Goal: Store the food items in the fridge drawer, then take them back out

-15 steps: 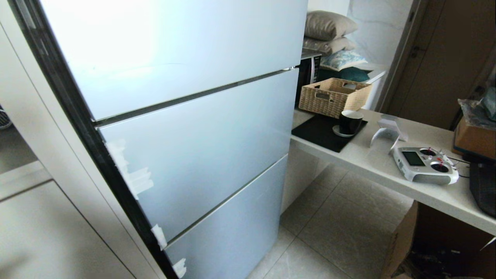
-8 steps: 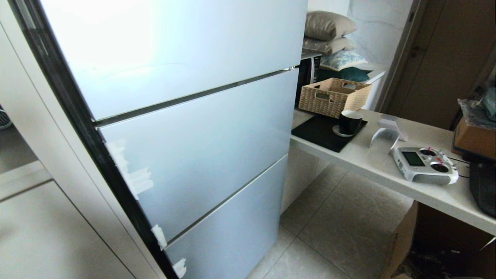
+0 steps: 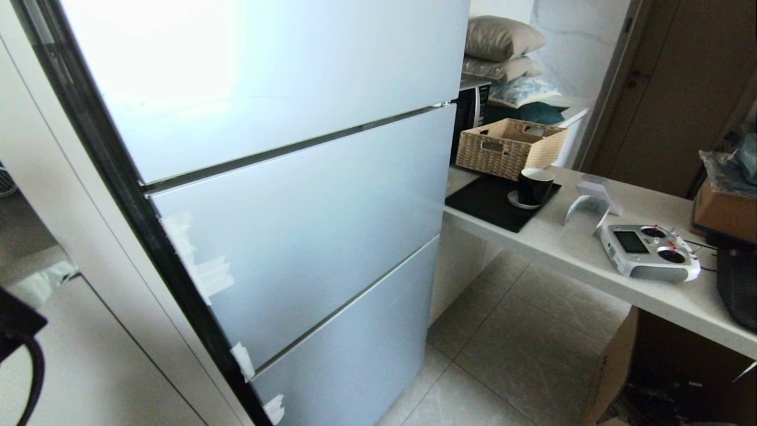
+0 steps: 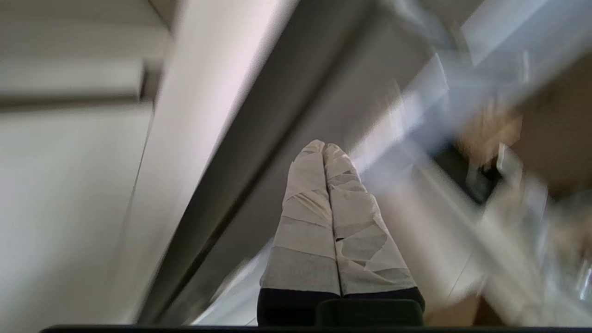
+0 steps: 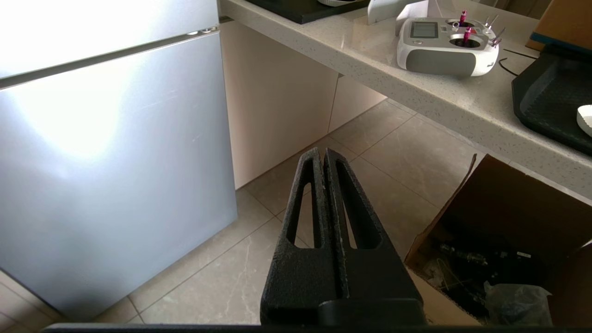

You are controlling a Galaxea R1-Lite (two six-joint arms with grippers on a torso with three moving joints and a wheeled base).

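Fridge drawer and food items are out of sight, presumably behind the shut fridge front panels (image 3: 307, 231). Left pincer (image 4: 323, 147), fingers together, is nearer, beside the fridge's dark edge; right pincer (image 5: 322, 152) hangs closed over the floor.

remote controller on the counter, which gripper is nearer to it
Right. The right gripper hangs shut over the floor tiles below the counter edge where the remote controller sits. The left gripper, shut too, is by the fridge's far side.
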